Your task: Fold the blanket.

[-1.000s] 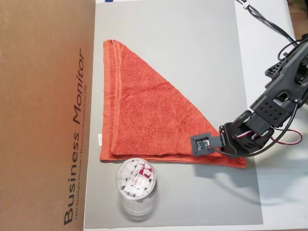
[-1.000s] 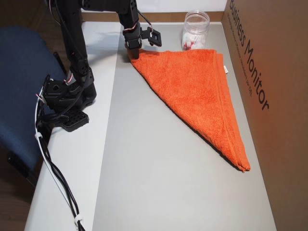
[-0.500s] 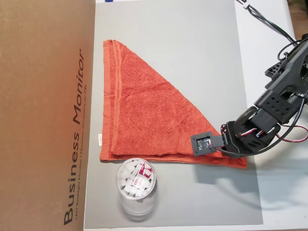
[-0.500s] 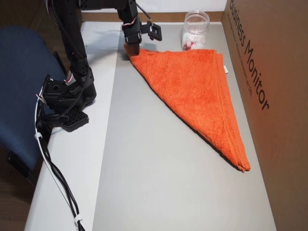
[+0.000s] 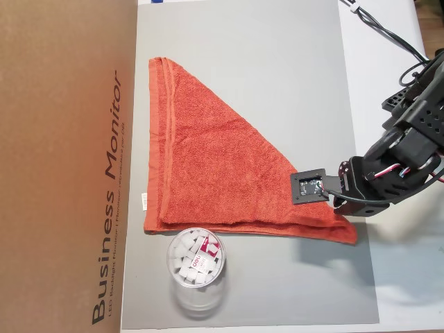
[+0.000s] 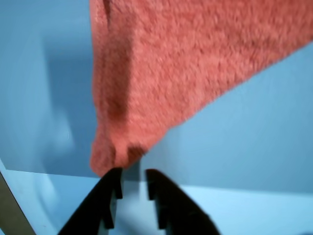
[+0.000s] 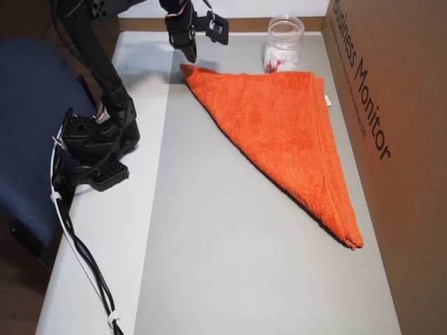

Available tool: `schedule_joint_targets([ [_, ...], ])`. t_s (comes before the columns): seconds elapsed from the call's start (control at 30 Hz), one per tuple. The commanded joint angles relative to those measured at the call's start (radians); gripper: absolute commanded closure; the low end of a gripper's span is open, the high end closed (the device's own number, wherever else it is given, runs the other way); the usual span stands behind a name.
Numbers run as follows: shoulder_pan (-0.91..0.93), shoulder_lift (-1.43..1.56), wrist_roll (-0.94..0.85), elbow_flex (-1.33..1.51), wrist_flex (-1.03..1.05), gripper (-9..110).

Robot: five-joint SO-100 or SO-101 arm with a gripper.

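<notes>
In an overhead view, the blanket (image 5: 208, 166) lies between the box (image 5: 66, 166) at left and the gripper (image 5: 345, 208) at right.

The orange-red terry-cloth blanket (image 5: 215, 166) looks soft and nappy, its looped pile rough and matt, with flatter woven bands along the hems. It lies on a smooth, matt grey mat (image 7: 230, 258) over a white, faintly glossy surface (image 7: 105, 237). The clear plastic jar (image 5: 196, 272) is shiny and see-through. The brown cardboard box (image 5: 62, 159) is dull and papery, with black print. The arm's black plastic hand (image 6: 132, 188) has a matt, hard finish.
</notes>
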Motion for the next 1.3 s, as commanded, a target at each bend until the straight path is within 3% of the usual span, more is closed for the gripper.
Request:
schedule_joint_targets([
  [0.0,-0.018,0.069,0.138,0.035,-0.006,92],
  [0.13,-0.052,0.089,0.345,0.077,-0.012,84],
  [0.23,-0.072,0.083,0.374,0.078,-0.012,82],
  [1.27,-0.169,-0.204,0.310,-0.112,-0.086,85],
])
